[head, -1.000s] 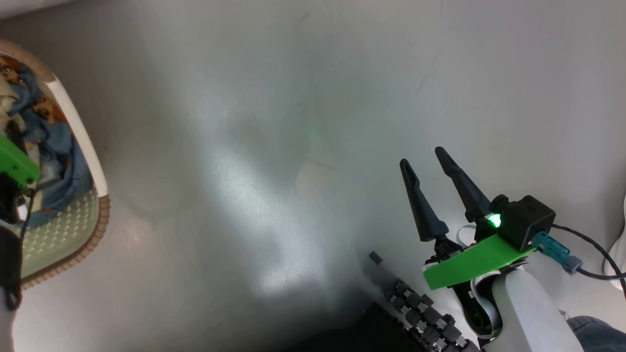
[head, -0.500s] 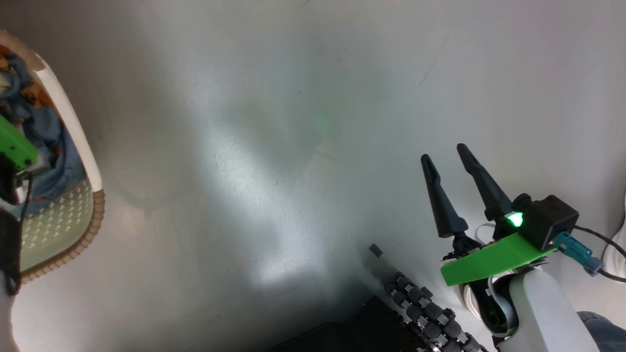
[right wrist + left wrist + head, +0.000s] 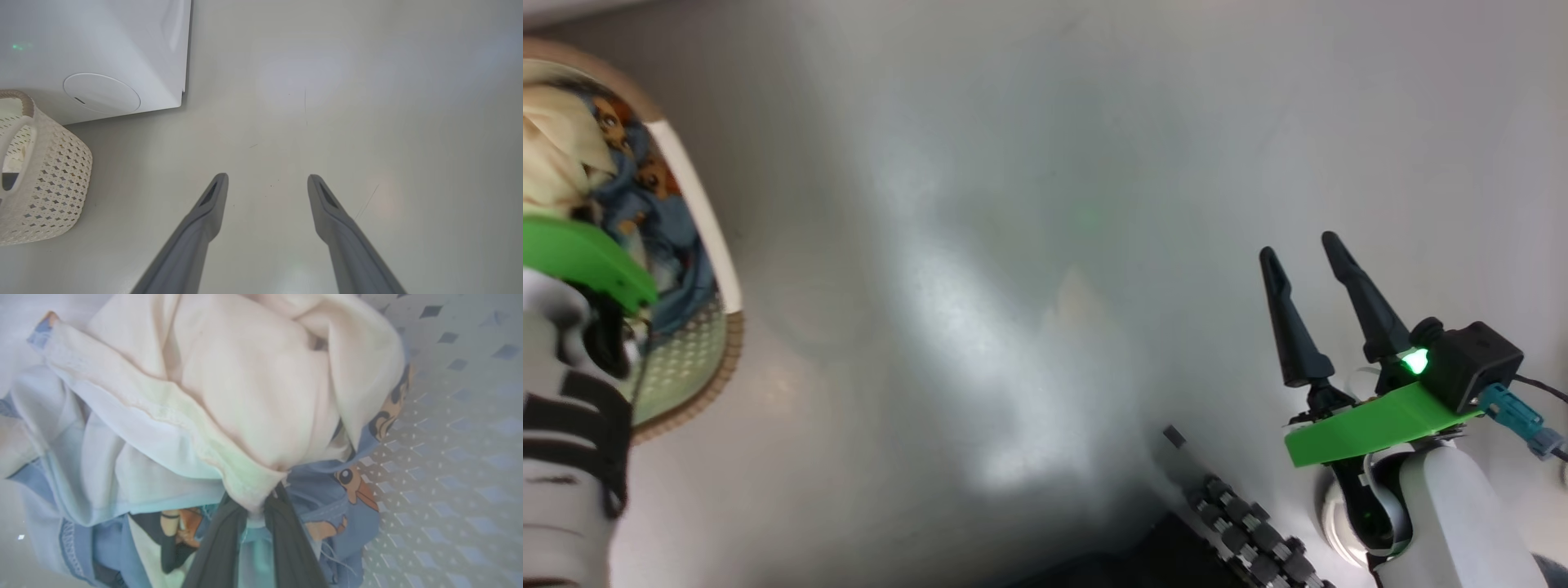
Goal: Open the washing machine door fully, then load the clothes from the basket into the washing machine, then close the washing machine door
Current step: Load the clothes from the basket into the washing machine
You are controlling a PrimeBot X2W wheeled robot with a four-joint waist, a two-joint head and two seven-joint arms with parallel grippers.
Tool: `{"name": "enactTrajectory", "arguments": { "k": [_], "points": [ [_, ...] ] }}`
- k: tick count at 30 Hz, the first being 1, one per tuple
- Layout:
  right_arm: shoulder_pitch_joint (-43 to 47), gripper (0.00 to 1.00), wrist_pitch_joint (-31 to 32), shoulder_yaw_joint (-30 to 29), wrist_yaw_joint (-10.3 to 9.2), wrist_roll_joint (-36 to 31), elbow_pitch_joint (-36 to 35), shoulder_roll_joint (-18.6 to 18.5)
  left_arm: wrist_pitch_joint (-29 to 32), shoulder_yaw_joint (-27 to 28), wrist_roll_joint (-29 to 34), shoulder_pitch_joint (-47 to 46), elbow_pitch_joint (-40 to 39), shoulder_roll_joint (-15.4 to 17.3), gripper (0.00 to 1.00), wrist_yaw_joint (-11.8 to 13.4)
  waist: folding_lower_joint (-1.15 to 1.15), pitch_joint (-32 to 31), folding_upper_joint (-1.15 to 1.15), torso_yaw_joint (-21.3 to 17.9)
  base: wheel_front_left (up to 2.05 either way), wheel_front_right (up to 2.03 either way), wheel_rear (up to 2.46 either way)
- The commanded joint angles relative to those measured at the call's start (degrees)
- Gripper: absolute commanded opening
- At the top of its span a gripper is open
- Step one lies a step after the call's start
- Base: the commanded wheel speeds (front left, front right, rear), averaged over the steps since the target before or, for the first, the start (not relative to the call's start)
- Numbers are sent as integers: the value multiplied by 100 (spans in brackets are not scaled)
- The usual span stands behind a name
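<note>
The cream basket (image 3: 696, 219) sits on the floor at the left edge of the head view, with the clothes (image 3: 621, 184) bundled inside. In the left wrist view my left gripper (image 3: 255, 502) is shut on a fold of the clothes (image 3: 245, 396), cream cloth over blue printed fabric, above the basket's perforated bottom (image 3: 449, 437). My right gripper (image 3: 1300, 245) hangs open over bare floor at the lower right, nothing between its fingers. The right wrist view shows that right gripper (image 3: 267, 179), the basket (image 3: 53, 175) at left and the washing machine's (image 3: 102, 41) white lower corner. The washing machine door is out of view.
Glossy grey floor (image 3: 1013, 245) spreads between the basket and my right arm. My dark base with its rollers (image 3: 1241, 523) is at the bottom. A round white cover (image 3: 101, 93) sits low on the machine. A cable (image 3: 1539, 388) trails from the right wrist.
My left gripper has shut on the clothes in the basket. The head view has shifted, bringing more of the left arm and basket in. The right gripper stays open.
</note>
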Motion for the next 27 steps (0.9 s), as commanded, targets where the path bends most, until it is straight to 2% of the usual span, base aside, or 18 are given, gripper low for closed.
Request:
{"name": "enactTrajectory", "arguments": {
  "k": [1, 7, 13, 15, 27],
  "points": [
    [338, 100, -43, 32, 9, -63, -91, -85, -214, 144, -126, 383, -13, 134, 0, -23, 0, -289, 0, 239, 0, 0, 0],
    [395, 100, -43, -90, 9, -178, -120, -107, -856, 240, -295, 837, -8, -145, 0, -262, 0, -817, 0, 604, 0, 0, 0],
    [588, 100, -43, -216, 9, -389, -121, -166, -1116, 349, -407, 1343, -292, -462, 0, -474, 0, -1545, 0, 1039, 0, 0, 0],
    [627, 100, -43, -229, 9, -421, -109, -168, -1122, 372, -410, 1425, -382, -496, 0, -487, 0, -1653, 0, 1092, 0, 0, 0],
    [1127, 100, -43, -315, 9, -784, 67, -49, -1129, 802, -42, 3014, -2055, -893, 0, -462, 0, -3105, 0, 1516, 0, 0, 0]
  ]
}}
